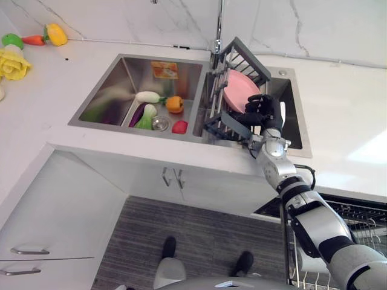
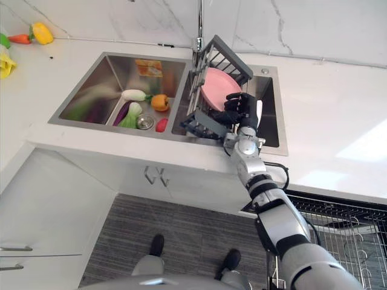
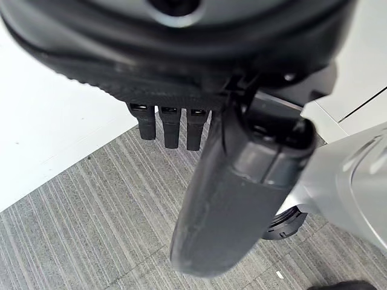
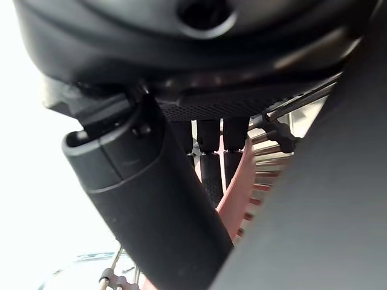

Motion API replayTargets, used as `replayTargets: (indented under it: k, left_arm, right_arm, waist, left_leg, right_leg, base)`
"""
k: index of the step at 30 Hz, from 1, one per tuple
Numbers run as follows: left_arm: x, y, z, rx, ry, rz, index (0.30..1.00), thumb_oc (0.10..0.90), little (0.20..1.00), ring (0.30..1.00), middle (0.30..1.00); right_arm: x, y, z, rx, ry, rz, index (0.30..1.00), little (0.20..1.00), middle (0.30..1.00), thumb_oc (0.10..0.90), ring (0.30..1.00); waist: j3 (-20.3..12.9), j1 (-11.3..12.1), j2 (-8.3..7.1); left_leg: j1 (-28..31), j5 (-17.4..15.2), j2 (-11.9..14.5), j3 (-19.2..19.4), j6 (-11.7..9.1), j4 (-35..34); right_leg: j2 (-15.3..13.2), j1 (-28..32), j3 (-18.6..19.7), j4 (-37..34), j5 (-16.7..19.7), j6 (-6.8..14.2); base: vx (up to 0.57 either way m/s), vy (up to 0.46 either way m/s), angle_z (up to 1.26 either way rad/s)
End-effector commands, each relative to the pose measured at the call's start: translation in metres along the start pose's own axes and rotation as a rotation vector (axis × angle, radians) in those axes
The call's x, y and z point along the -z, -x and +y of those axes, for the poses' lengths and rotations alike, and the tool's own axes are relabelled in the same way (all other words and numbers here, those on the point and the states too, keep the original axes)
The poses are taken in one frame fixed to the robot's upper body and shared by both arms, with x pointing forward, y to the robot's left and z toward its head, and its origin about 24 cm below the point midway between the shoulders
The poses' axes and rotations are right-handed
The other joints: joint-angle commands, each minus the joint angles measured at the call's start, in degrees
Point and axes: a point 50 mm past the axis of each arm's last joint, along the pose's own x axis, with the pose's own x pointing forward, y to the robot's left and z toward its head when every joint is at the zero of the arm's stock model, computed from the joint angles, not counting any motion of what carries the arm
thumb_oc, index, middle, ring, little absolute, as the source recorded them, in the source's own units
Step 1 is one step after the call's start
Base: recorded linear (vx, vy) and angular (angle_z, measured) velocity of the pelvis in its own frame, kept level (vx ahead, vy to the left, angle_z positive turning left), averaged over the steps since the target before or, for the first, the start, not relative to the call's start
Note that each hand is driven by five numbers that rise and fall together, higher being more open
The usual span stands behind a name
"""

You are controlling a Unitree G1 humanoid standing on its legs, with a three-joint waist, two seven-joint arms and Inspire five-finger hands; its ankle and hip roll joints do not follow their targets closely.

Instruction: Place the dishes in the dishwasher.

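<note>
The left eye view looks down on a white worktop (image 1: 338, 103) with a steel double sink (image 1: 130, 75) set into it, across the upper middle of the frame. A dark wire dish rack (image 1: 245, 57) sits tilted in the right basin, and a pink plate (image 1: 239, 90) stands on edge inside it, its face turned toward the lower right of the frame. The right hand (image 1: 263, 110) comes up from the lower right on its silver-grey arm and lies against the lower right part of the plate, so the plate is directly ahead of the hand, up and to the left of it. In the right wrist view the dark fingers (image 4: 208, 160) run alongside the pink rim of the plate, with the thumb (image 4: 145, 193) on the near side; the hand is closed on the plate's edge, though how firmly it grips cannot be told. The left hand (image 3: 181, 115) shows in the left wrist view with its fingers straight and relaxed, holding nothing, over grey striped flooring (image 3: 91, 223), well away from the sink. The right hand is therefore the nearer one by far. The left basin holds toy vegetables (image 1: 151, 109), and more toy food (image 1: 36, 37) lies at the upper left corner of the worktop. The open dishwasher rack (image 1: 357, 223) shows at the lower right of the frame, below the worktop's edge and beside the right arm, so the plate would likely travel down and to the right from the sink to reach it.
</note>
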Motion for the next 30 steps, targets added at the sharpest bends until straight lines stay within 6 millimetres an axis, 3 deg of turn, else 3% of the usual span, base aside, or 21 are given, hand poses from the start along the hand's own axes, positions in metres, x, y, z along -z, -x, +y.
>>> replayTargets:
  k: [1,2,5,9,11,15,30]
  left_arm:
    - [0.001,-0.005,0.012,-0.006,-0.123,-0.004,0.900,0.800,0.900,0.900,0.900]
    - [-0.001,-0.005,0.012,-0.006,-0.115,-0.009,0.900,0.800,0.900,0.900,0.900]
    - [-0.001,-0.005,0.011,0.000,-0.112,-0.005,0.900,0.800,0.900,0.900,0.900]
    - [0.000,-0.004,0.010,0.007,-0.109,-0.001,0.900,0.800,0.900,0.900,0.900]
    - [0.004,-0.003,0.007,0.020,-0.104,0.011,0.900,0.800,0.900,0.900,0.900]
    - [0.006,-0.002,0.005,0.030,-0.103,0.018,0.900,0.800,0.900,0.900,0.900]
    - [0.010,-0.001,0.001,0.060,-0.102,0.038,0.900,0.800,0.900,0.900,0.900]
  right_arm:
    - [-0.034,0.003,0.036,0.021,-0.596,-0.049,0.300,0.300,0.300,0.400,0.300]
    - [-0.037,0.007,0.037,0.030,-0.735,-0.059,0.300,0.300,0.300,0.400,0.300]
    - [-0.041,0.012,0.036,0.042,-0.887,-0.072,0.300,0.300,0.300,0.400,0.300]
    - [-0.046,0.016,0.034,0.042,-0.959,-0.097,0.300,0.300,0.300,0.400,0.300]
    - [-0.061,0.020,0.027,0.040,-1.078,-0.175,0.300,0.300,0.300,0.400,0.300]
    - [-0.070,0.025,0.017,0.046,-1.142,-0.237,0.300,0.300,0.300,0.400,0.300]
    - [-0.068,0.031,0.007,0.050,-1.196,-0.266,0.300,0.300,0.300,0.400,0.300]
  waist:
    - [2.7,5.0,-1.23]
    - [2.5,4.8,-1.10]
    - [2.2,4.6,-0.96]
    - [2.0,4.5,-0.86]
    - [1.7,4.3,-0.56]
    - [1.3,4.2,-0.29]
    - [-0.4,3.1,1.32]
  left_leg:
    - [2.7,-6.4,-2.9,0.9,3.7,0.7]
    - [3.0,-6.5,-2.9,1.0,3.7,0.7]
    - [3.2,-6.7,-3.0,1.0,3.7,0.7]
    - [3.4,-6.8,-3.1,1.2,3.7,0.7]
    - [3.6,-7.0,-3.2,1.1,3.6,0.7]
    - [3.8,-7.0,-3.2,1.2,3.6,0.8]
    - [5.4,-7.6,-3.3,2.5,3.5,0.9]
  right_leg:
    - [-4.7,2.8,2.2,2.6,-7.0,3.3]
    - [-4.7,2.9,2.3,2.6,-7.0,3.3]
    - [-4.8,3.1,2.3,2.6,-7.0,3.4]
    - [-4.8,3.2,2.3,2.6,-7.1,3.4]
    - [-4.8,3.4,2.3,2.6,-7.2,3.4]
    - [-4.7,3.7,2.2,2.6,-7.3,3.3]
    - [-4.7,4.7,2.9,2.2,-7.5,3.2]
  base:
    - [0.00,0.000,0.00]
    - [0.00,0.000,0.00]
    - [0.00,0.000,0.00]
    - [0.00,0.000,0.00]
    - [0.00,0.000,0.00]
    - [0.00,0.000,0.00]
    - [0.00,0.000,0.00]
